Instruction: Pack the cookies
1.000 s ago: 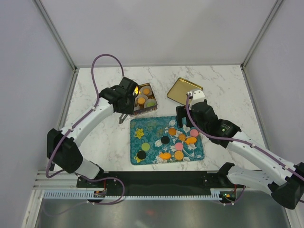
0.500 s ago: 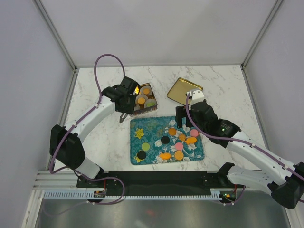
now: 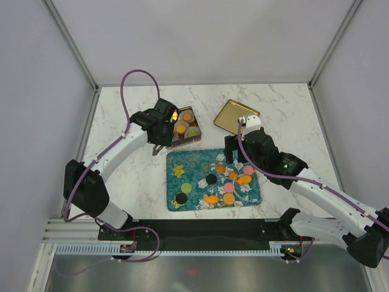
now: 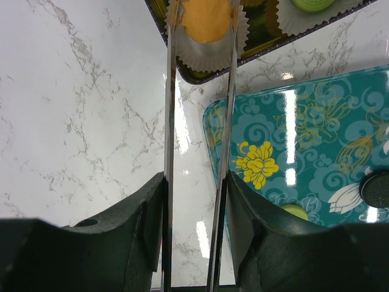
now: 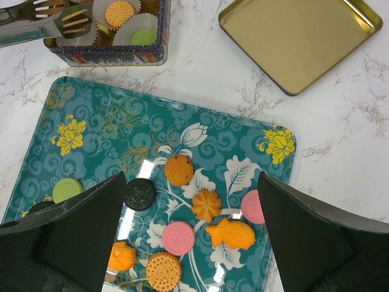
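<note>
Betw. jaws of tongs [image 4: 169, 109]: orange cookie [image 4: 205, 18]

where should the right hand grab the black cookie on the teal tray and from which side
Take the black cookie by its rim, from straight above: it lies flat on the teal tray, so only the thin edge can be pinched. It lies apart from its neighbours, the nearest a round orange cookie, so any pinch direction should fit.
</note>
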### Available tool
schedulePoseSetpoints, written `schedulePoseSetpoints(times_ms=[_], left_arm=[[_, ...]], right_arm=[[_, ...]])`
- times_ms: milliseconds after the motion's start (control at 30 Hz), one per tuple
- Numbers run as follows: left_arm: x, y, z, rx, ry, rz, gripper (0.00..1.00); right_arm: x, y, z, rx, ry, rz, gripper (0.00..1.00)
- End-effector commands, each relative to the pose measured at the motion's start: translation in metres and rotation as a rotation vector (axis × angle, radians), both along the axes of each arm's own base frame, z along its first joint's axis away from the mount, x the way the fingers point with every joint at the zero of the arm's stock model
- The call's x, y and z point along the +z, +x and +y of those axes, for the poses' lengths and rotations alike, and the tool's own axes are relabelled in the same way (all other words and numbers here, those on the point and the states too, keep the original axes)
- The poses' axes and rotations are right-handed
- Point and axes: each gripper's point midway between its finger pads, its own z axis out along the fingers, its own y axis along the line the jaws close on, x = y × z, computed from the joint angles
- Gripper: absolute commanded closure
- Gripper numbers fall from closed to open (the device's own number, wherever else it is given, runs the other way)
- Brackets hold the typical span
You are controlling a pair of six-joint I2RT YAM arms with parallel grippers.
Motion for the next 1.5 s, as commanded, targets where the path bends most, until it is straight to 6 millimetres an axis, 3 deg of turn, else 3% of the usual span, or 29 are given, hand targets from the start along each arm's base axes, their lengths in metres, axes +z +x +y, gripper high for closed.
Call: schedulePoseSetpoints(times_ms=[0, 467, 567, 733, 833, 933, 1033, 1133, 1267, 1467], left_arm=[[0.008, 0.009, 0.001, -0.02, 0.004, -0.052, 0.5], [0.014, 0.007, 0.002, -0.018, -0.005, -0.068, 0.46], [0.026, 0.009, -0.001, -0.024, -0.034, -0.093, 0.47], [0.071, 0.011, -0.007, -0.003, -0.131, -0.204, 0.47], [0.088, 0.019, 0.004, 0.052, -0.132, -0.259, 0.47], [0.089, 0.041, 0.034, 0.172, -0.164, -0.278, 0.47], [0.07, 0.058, 0.058, 0.271, -0.157, -0.258, 0.47], [0.051, 0.078, 0.102, 0.413, -0.16, -0.255, 0.47], [0.012, 0.097, 0.138, 0.53, -0.139, -0.211, 0.47], [-0.037, 0.104, 0.164, 0.602, -0.1, -0.134, 0.47]], right_arm=[[0.023, 0.005, 0.006, 0.002, 0.055, -0.044, 0.02], [0.025, 0.005, 0.005, 0.0, 0.06, -0.048, 0.02], [0.027, 0.005, 0.004, -0.002, 0.058, -0.053, 0.02], [0.027, 0.008, 0.005, -0.008, 0.051, -0.054, 0.02], [0.03, 0.011, 0.007, -0.006, 0.051, -0.062, 0.02], [0.034, 0.017, 0.01, -0.007, 0.058, -0.067, 0.02], [0.036, 0.026, 0.011, -0.015, 0.065, -0.068, 0.02], [0.034, 0.038, 0.007, -0.033, 0.079, -0.055, 0.02], [0.029, 0.048, 0.006, -0.033, 0.122, -0.034, 0.02], [0.014, 0.06, 0.001, -0.061, 0.137, 0.003, 0.02]])
